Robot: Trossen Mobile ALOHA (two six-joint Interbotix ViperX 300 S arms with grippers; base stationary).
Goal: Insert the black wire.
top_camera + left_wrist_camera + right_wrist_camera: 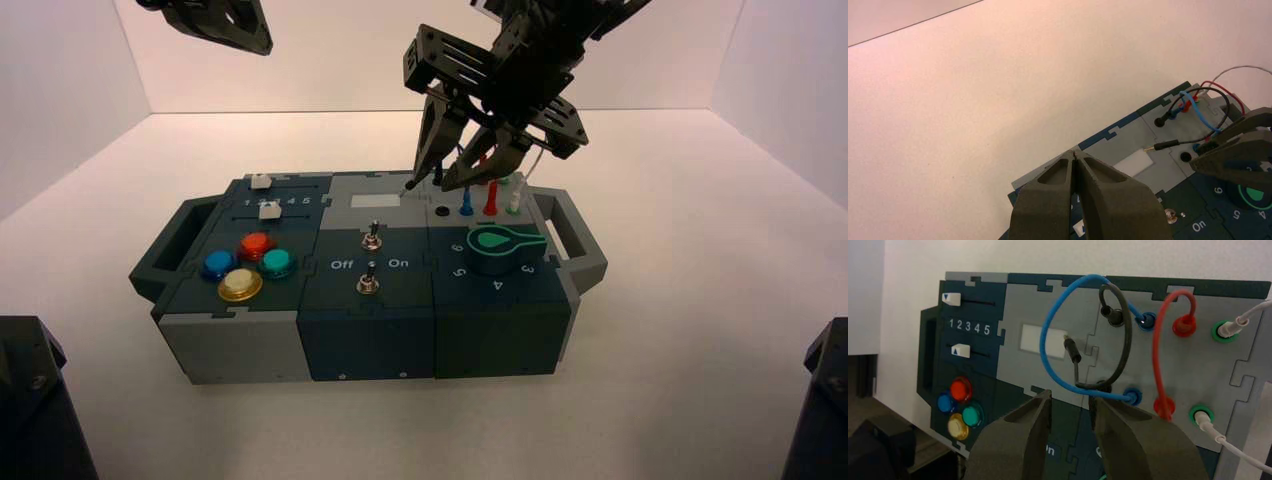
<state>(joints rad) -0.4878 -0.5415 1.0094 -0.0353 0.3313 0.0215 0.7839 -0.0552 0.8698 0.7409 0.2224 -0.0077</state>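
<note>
A pale, smooth bench (700,280) runs back to plain light walls (340,60). Your right end effector (434,183), wide and with nothing between its fingers, is over the far right part of the box (240,345). Your left one (1074,152) waits, closed, off the far left.

The black wire (1126,345) has one plug in the far black socket; its loose plug (1166,145) is near the white panel (1043,341). In the high view that plug lies just left of your right fingertips, much the nearer pair. Its long axis slants, pin leftward, away from the open black socket (1186,157) on its right. You'll likely need to grip it, then swing the pin down over that hole.

The cable is thin, dark and looped, the plug slim with a bare metal pin, the panels matt and jigsaw-edged, the socket round.
</note>
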